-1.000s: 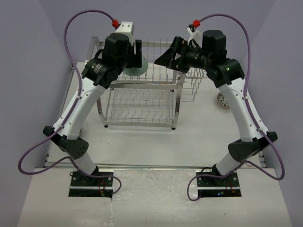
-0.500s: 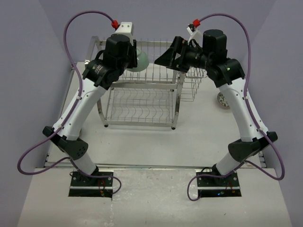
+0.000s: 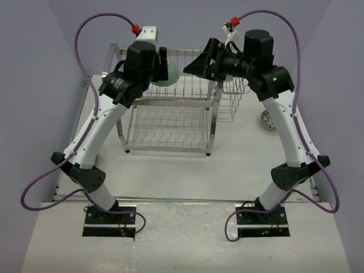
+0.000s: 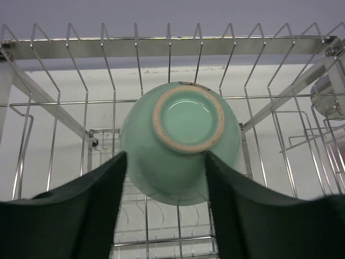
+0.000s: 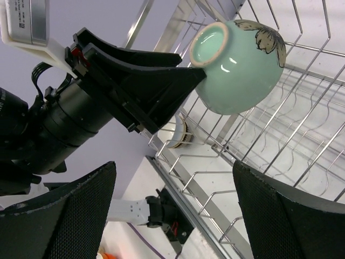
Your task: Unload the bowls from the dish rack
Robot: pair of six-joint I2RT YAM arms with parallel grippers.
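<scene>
The place reads as a robotics lab test cell rather than a kitchen: bare lavender walls (image 3: 28, 85) box in a white bench (image 3: 244, 162), a left arm (image 3: 94, 132) and right arm (image 3: 291, 133) are bolted to plates (image 3: 111, 220) at its near edge, trailing purple cables (image 3: 102, 16), with a steel dish rack (image 3: 170, 122) set out as a prop.

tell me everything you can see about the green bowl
The green bowl is glossy mint ceramic with a bare tan foot ring and a dark leaf-like mark near the rim. It is tipped on its side over the top tier of the rack, foot toward the left gripper, whose dark fingers are open close to it. Its inside is hidden.
</scene>
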